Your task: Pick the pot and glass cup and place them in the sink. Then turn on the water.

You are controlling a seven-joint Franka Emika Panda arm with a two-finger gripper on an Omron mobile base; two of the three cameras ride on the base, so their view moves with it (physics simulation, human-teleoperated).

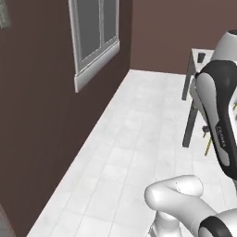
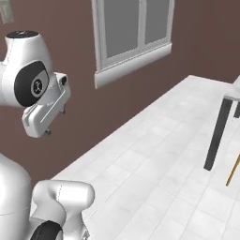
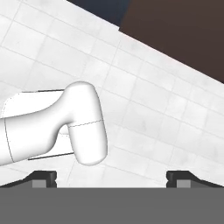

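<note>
Gripper [image 3: 111, 178] wide open, empty, above white tiled floor [image 3: 148, 109], brown wall [image 3: 183, 30] beyond

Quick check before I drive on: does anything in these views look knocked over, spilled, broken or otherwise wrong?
Nothing stands out. The tiled floor is clean and unmarked, the window sits straight in the brown wall, and the table leg stands upright. The pincer is open and holds nothing.

Grey-framed window [image 1: 95, 34] in brown wall [image 1: 37, 115]; white tiled floor [image 1: 134, 139]; dark-legged table [image 1: 190, 99].
</note>
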